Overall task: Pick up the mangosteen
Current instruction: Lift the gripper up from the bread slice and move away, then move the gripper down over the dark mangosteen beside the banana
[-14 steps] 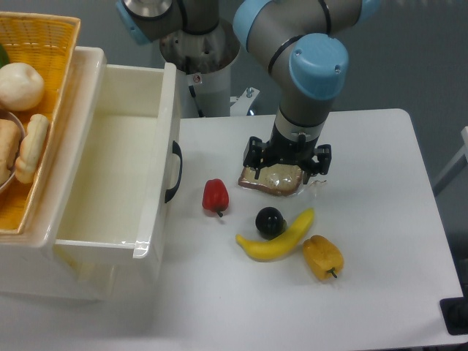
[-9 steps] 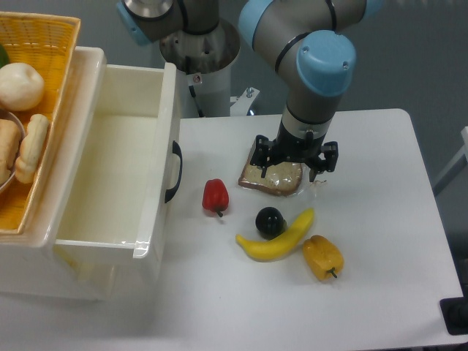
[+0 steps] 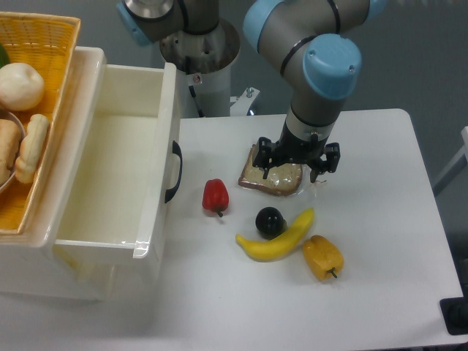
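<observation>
Since the earlier frames the gripper (image 3: 297, 162) has barely moved above the wrapped sandwich (image 3: 271, 178); the fruit has not moved. Nearest lies one yellow pepper (image 3: 322, 257), then one banana (image 3: 276, 240), with one mangosteen (image 3: 270, 221) touching the banana's far side and one red pepper (image 3: 215, 197) to its left. All sit on a white table (image 3: 380, 219). At the left stands a cream drawer unit with its drawer (image 3: 110, 183) pulled out, and a wicker basket (image 3: 33, 44) of bread rolls rests on top. Behind is grey floor and the arm's base. The mangosteen lies nearer than the gripper and slightly left, apart from it. The gripper's fingers are spread, holding nothing.
</observation>
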